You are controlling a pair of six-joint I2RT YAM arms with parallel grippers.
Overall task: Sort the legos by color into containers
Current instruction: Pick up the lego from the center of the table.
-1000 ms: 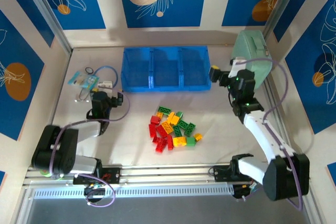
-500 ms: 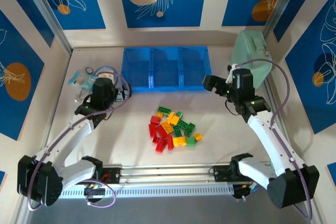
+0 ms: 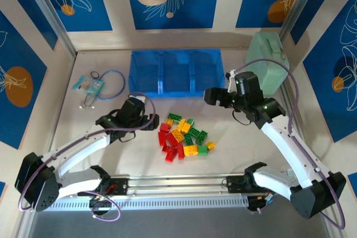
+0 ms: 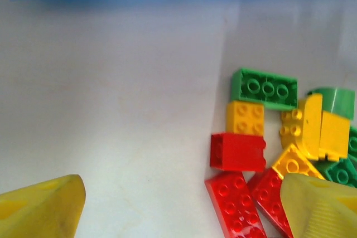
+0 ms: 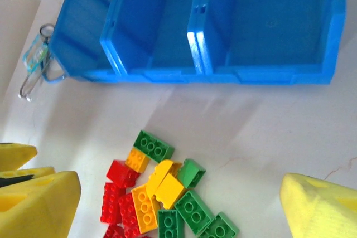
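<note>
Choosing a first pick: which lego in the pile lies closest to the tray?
The long green brick, studs down, on the far edge of the legos: nearest the blue tray; the rest sit closer to the arms.

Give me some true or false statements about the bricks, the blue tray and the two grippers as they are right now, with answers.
1. Every one of the legos lies on the table, none in the blue tray. True.
2. The left gripper holds a red brick. False: it is open and holds nothing, beside the pile.
3. The mint-green case stands left of the tray. False: it stands right of it.
4. The right gripper is open and holds nothing. True.
</note>
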